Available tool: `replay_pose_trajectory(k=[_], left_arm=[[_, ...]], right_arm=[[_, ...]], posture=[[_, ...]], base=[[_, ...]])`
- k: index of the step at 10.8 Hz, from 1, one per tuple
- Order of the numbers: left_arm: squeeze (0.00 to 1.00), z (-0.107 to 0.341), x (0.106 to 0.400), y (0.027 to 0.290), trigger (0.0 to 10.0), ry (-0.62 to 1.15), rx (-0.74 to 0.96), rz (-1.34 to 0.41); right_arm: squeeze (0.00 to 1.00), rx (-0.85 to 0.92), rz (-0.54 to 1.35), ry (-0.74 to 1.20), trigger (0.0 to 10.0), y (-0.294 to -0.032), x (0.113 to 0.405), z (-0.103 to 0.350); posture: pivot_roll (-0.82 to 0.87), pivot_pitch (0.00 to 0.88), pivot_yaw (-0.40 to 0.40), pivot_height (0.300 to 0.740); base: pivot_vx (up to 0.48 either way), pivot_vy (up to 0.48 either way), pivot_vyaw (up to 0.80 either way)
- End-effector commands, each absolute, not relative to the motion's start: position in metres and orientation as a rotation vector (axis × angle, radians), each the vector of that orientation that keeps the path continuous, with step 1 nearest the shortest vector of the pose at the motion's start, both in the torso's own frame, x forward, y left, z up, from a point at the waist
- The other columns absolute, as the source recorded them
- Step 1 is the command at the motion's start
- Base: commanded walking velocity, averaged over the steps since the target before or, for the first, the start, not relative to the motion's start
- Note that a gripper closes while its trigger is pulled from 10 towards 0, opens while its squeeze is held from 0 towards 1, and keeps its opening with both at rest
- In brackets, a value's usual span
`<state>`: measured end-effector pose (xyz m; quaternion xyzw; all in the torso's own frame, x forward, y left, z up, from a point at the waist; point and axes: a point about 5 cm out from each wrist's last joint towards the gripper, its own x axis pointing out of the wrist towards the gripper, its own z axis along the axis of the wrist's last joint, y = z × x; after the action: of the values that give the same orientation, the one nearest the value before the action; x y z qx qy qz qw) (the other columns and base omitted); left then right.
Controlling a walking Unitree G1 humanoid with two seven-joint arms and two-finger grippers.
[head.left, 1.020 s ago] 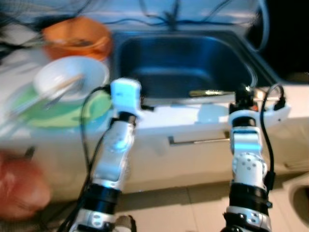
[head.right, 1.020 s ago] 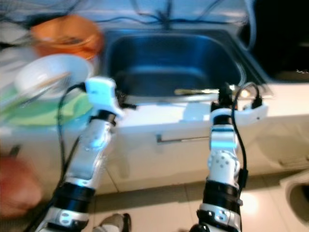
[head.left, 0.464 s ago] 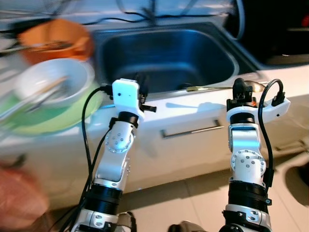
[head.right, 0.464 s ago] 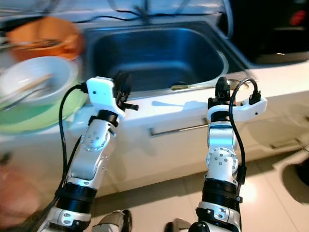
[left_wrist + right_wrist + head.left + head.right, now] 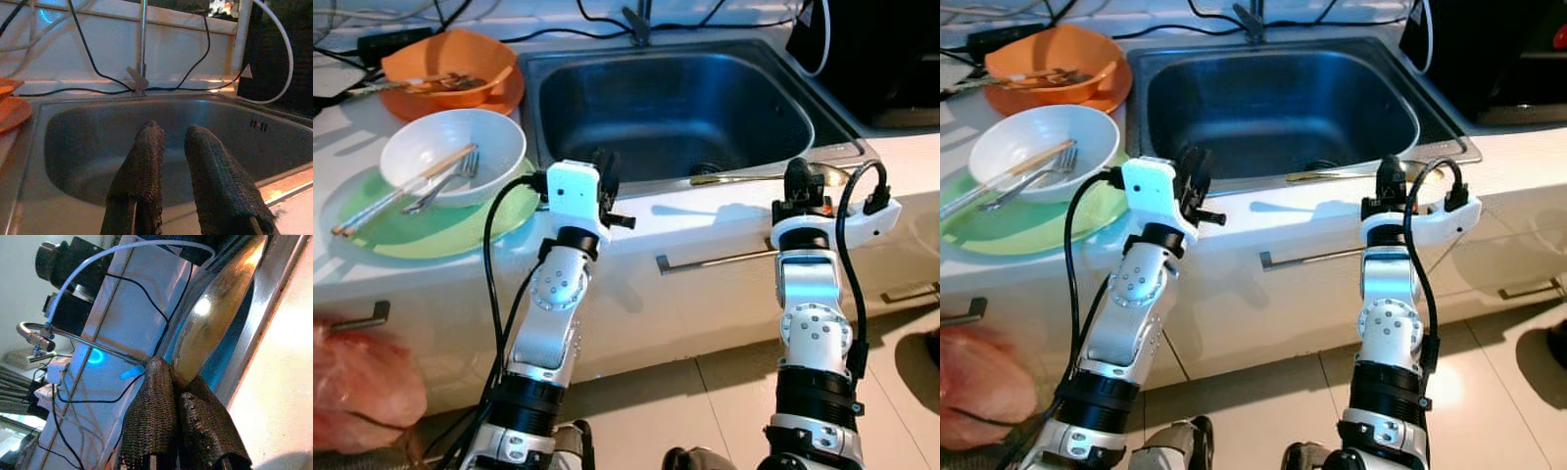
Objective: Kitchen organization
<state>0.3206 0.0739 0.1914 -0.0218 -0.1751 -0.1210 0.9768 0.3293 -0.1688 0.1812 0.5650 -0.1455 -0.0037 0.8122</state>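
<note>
Blur has cleared since 1 second ago: the robot's head has steadied, and both arms are still at the counter's front edge, so the view now reads sharp and the arms look settled and ready to work.

Largest in front of me is the white kitchen counter with its deep stainless steel sink sunk in the middle. Left of the sink lies a flat pale-green plate, and on it sits a round white bowl holding 1 metal fork and a pair of wooden chopsticks. Behind that, an orange plastic bowl rests on an orange plate, with more utensils inside. A pink crumpled plastic bag hangs low at the left edge.

A long gold-coloured spoon is held by the right gripper above the sink's front rim. The right gripper sits right at its bowl end; in the right wrist view its 2 fingers are pressed together with the spoon's shiny bowl just past the tips. The left gripper hovers at the sink's front-left edge, fingers slightly apart and holding nothing.

The spoon is the piece in hand.
</note>
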Motion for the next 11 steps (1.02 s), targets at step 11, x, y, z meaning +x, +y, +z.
replay_pose_trajectory(k=[11], left_arm=[[0.0, 0.1888, 0.3182, 0.0682, 10.0, -0.344, -0.025, -0.273]], right_arm=[[0.0, 1.215, 0.008, -0.318, 10.0, -0.1633, 0.3305, 0.1854]], posture=[[0.13, 0.162, -0.027, 0.74]], base=[[0.0, 0.0, 0.0]])
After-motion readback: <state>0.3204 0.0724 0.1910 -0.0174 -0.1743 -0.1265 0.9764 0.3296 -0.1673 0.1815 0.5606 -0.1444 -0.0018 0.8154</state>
